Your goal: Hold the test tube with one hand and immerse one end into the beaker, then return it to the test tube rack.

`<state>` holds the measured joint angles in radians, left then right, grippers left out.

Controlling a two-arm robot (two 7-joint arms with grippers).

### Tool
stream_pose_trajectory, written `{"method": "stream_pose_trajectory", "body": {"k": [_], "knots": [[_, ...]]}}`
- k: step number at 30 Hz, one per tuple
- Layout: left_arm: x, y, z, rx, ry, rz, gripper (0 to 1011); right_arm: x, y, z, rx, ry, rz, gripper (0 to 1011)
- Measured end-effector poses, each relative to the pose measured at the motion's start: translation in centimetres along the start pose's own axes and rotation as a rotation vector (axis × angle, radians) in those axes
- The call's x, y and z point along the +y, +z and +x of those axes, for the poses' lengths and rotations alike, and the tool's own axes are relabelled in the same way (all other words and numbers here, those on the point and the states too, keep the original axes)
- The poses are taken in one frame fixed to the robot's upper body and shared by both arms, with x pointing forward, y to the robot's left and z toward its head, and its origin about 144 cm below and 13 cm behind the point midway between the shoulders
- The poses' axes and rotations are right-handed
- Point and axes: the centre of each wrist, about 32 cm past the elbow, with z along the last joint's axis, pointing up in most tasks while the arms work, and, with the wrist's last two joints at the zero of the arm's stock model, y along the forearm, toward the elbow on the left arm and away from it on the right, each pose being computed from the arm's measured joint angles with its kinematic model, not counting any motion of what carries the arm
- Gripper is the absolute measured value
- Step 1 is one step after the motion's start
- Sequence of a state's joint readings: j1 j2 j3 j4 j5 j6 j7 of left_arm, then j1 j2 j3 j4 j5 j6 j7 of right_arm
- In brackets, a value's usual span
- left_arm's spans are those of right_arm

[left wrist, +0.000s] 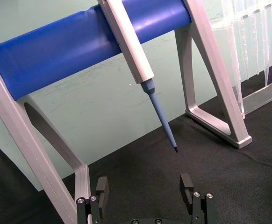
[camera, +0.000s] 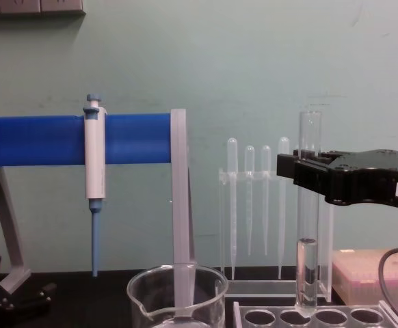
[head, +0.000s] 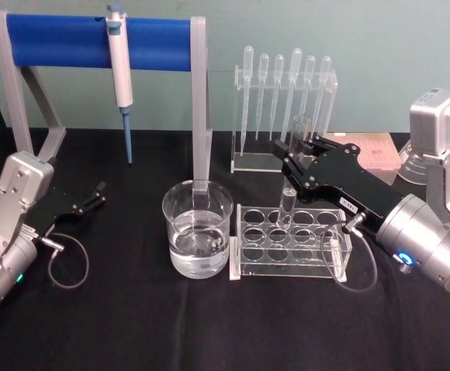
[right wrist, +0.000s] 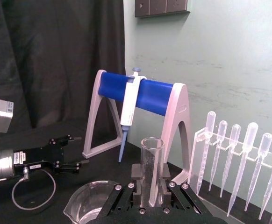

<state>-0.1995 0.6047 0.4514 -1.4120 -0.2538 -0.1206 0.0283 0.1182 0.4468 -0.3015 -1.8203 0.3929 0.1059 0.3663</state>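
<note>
Grey stand with a blue barrel [head: 93,42] at back left, white-and-blue pipettor [head: 119,73] hanging on it. Right gripper [head: 291,164], black on a silver wrist, reaches in from the right, angled down-left, fingers clamped on the upper part of the test tube [head: 287,202]. Left gripper [head: 93,195] sits low at left over the black cloth [head: 132,325], fingers spread, empty. Clear acrylic rack [head: 287,261] just right of the glass beaker [head: 198,228], part-filled with clear liquid. Tube near upright, round bottom at the mouth of a rear-row rack hole.

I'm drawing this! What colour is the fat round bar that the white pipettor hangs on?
Bright blue. The thick round bar shows best in the head view.
</note>
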Motion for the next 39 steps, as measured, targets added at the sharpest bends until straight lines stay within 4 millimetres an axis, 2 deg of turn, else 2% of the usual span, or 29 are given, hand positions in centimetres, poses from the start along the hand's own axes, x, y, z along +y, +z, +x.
{"method": "stream_pose_trajectory", "body": {"k": [39], "knots": [[0.00, 0.00, 0.00, 0.000, 0.000, 0.000, 1000, 0.00, 0.00, 0.00, 0.000, 0.000, 0.000, 227]]}}
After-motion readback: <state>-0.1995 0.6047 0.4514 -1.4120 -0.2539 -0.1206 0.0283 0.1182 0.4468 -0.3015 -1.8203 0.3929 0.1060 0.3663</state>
